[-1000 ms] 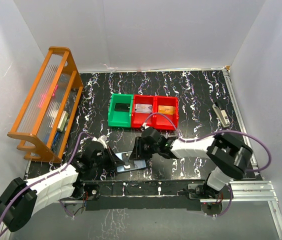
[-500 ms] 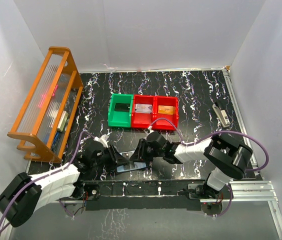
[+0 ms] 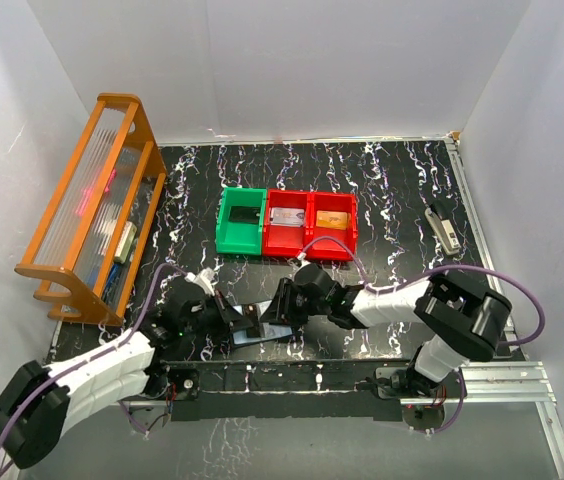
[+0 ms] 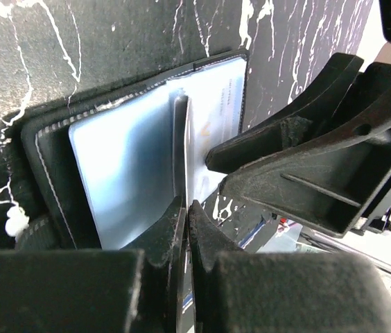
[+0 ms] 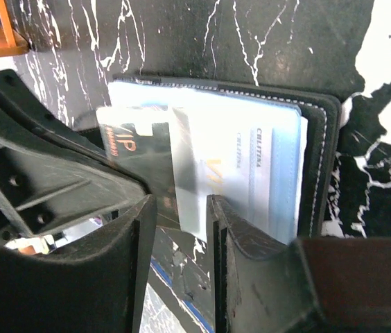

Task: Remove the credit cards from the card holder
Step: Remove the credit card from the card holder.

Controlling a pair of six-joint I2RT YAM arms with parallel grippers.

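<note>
On the black marbled worktop (image 3: 402, 190), past the orange rack (image 3: 82, 210) at your left, one green bin (image 3: 224, 235) and two red bins (image 3: 306, 228) each show a card lying inside, the black card (image 3: 241, 213) in the green one. By that, about three credit cards look to be out already.

The card holder (image 3: 262, 326) lies open at the near edge, between your two arms, its light-blue panels up. It is not emptied: the right wrist view shows a dark card (image 5: 136, 149) slid partway from its pocket and a pale card (image 5: 237, 159) seated in the panel beside it. So at least two are left.

Your left pincer (image 4: 185, 205) has its jaws drawn together at the holder's middle fold, where a thin leaf (image 4: 180, 132) stands up; whether it pinches that leaf, you cannot tell. Your right pincer (image 5: 181, 205) stands narrowly parted over the dark card's edge, with no grip showing.
</note>
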